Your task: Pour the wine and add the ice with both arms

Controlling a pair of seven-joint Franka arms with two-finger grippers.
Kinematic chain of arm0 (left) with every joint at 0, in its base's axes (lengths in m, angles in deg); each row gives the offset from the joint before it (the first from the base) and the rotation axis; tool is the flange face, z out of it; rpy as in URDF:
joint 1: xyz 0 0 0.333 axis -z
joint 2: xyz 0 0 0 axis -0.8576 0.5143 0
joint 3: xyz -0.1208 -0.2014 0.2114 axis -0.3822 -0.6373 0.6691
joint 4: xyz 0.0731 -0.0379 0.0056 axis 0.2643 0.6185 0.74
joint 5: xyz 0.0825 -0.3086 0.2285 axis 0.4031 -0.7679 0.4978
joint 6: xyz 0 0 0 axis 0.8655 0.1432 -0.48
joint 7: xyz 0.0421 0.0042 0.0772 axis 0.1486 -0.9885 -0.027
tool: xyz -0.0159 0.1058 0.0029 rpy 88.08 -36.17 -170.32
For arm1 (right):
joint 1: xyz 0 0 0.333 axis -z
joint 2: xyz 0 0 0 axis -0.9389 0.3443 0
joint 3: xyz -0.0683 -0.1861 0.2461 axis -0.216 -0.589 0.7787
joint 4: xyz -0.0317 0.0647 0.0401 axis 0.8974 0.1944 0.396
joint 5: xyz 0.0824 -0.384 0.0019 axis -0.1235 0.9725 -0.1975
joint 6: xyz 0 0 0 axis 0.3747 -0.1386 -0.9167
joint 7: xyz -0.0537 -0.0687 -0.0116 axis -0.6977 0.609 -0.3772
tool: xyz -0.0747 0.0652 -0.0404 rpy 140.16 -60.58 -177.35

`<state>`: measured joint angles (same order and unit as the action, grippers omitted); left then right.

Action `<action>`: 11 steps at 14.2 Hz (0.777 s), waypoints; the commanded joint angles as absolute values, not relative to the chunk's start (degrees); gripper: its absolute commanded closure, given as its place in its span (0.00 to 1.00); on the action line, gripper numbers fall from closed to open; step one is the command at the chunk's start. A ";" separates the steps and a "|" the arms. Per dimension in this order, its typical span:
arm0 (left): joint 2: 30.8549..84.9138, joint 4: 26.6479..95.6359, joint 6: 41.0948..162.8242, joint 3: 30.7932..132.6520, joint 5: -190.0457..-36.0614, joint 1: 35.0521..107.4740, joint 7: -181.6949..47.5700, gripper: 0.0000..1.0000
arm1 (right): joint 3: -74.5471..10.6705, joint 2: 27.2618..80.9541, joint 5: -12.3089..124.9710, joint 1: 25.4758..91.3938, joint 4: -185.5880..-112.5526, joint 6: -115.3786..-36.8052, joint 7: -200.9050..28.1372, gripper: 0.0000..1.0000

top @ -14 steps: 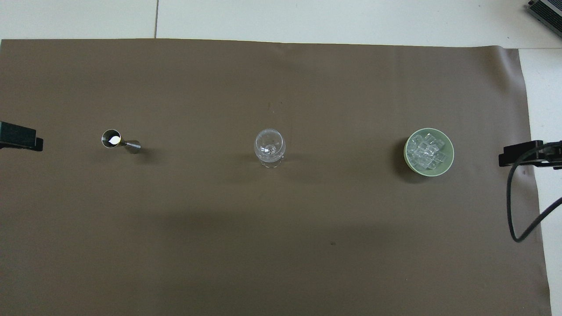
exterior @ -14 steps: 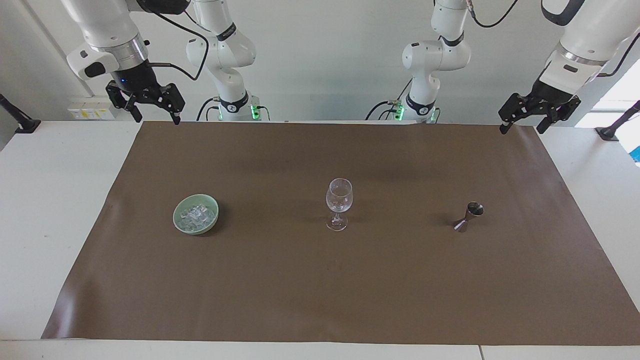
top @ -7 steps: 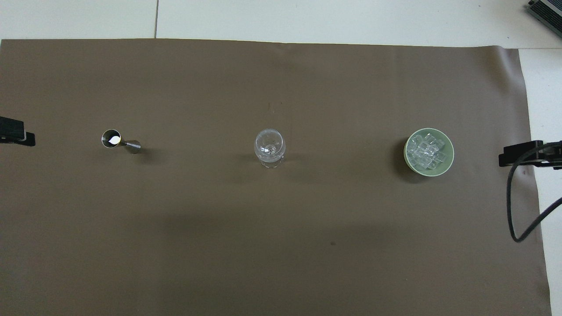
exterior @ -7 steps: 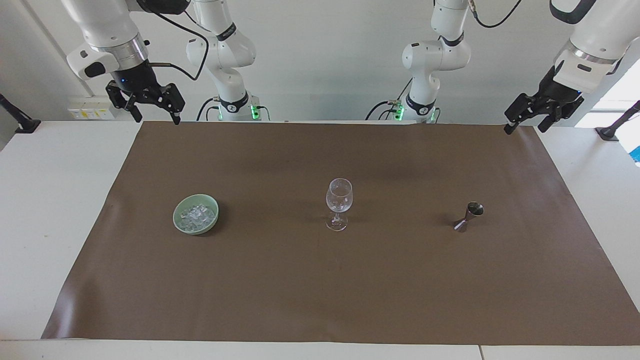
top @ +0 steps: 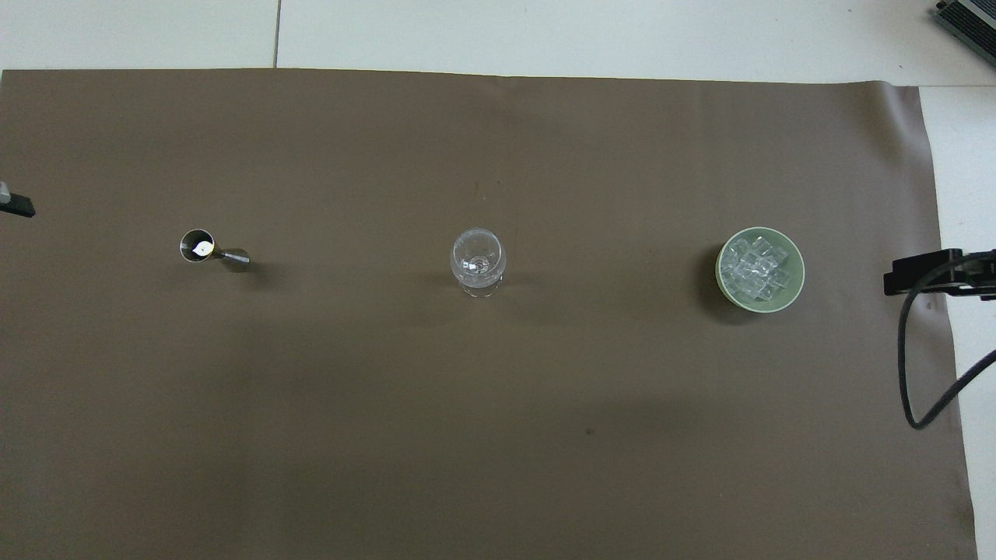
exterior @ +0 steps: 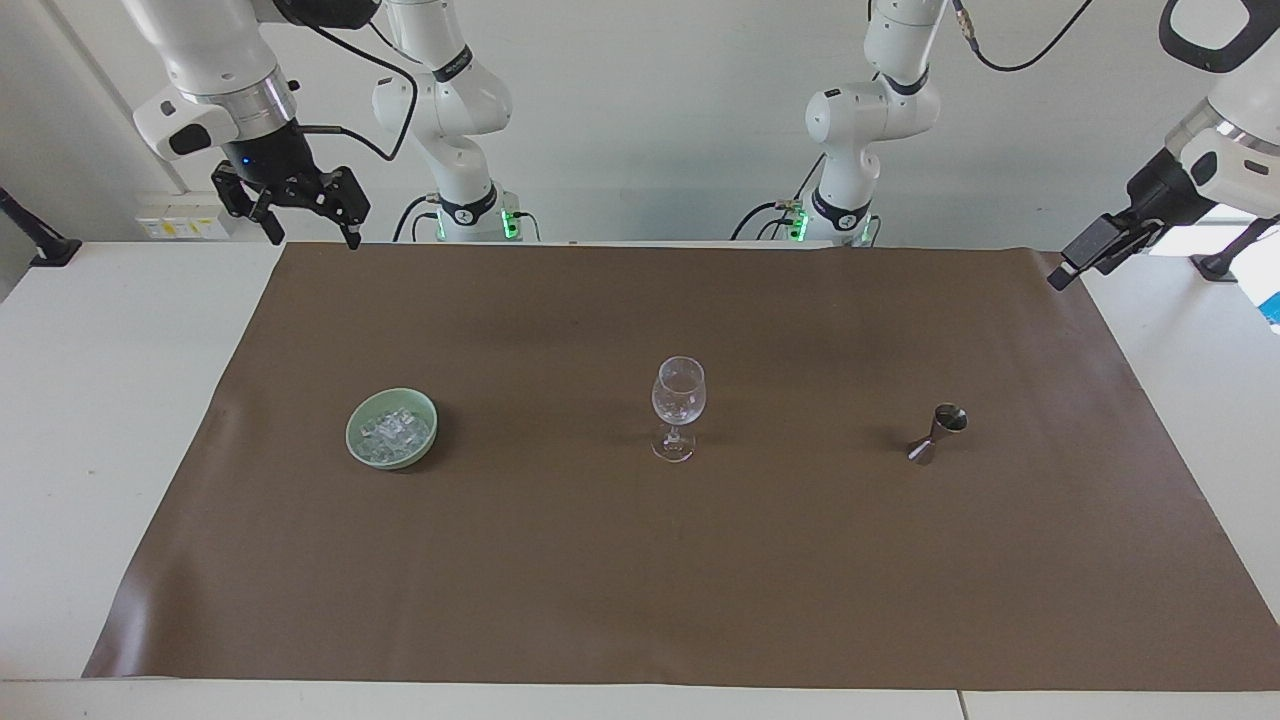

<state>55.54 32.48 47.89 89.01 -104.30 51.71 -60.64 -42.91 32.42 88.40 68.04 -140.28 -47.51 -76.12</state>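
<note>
White counter (exterior: 120,420) covered by a large brown rectangular mat (exterior: 640,580). Three items stand in a row across the mat's middle, well apart from one another.

Pale green round bowl (exterior: 355,447) sits toward the right arm's end of the counter. The ice (exterior: 394,430), small clear whitish chunks, is heaped inside it; in the overhead view the ice (top: 755,268) fills most of the bowl (top: 799,274).

Clear stemmed wine glass (exterior: 678,405) stands upright at the centre of the mat; nothing is visible in its bowl. From overhead the glass (top: 478,260) lies between the other two items.

Small steel hourglass-shaped jigger (exterior: 937,433) stands toward the left arm's end of the counter; from overhead the jigger (top: 210,250) shows a bright glint in its upper cup.

Right gripper (exterior: 300,225), black with two fingers, hangs in the air over the middle of the mat's short edge, right arm's end. Fingers released, spread wide, holding nothing.

Left gripper (exterior: 1083,255) is up near the middle of the mat's short edge, left arm's end, seen side-on and angled downward. It is released and empty.

Neither gripper touches any item.
</note>
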 commanded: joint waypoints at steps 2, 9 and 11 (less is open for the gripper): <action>63.11 24.80 44.78 90.81 -111.80 50.70 -49.05 0.00 | -42.48 30.94 87.45 68.80 -141.74 -47.26 -77.59 0.00; 66.89 30.77 50.85 91.43 -129.56 46.57 -27.86 0.00 | -42.48 30.94 87.45 68.80 -141.82 -47.26 -77.59 0.00; 68.21 31.13 51.47 91.43 -132.72 46.30 -24.51 0.00 | -42.48 30.94 87.45 68.81 -141.82 -47.26 -77.59 0.00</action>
<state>67.86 29.76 50.06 91.68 -129.35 46.87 -28.66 -42.91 32.42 88.40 68.04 -140.28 -47.51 -76.12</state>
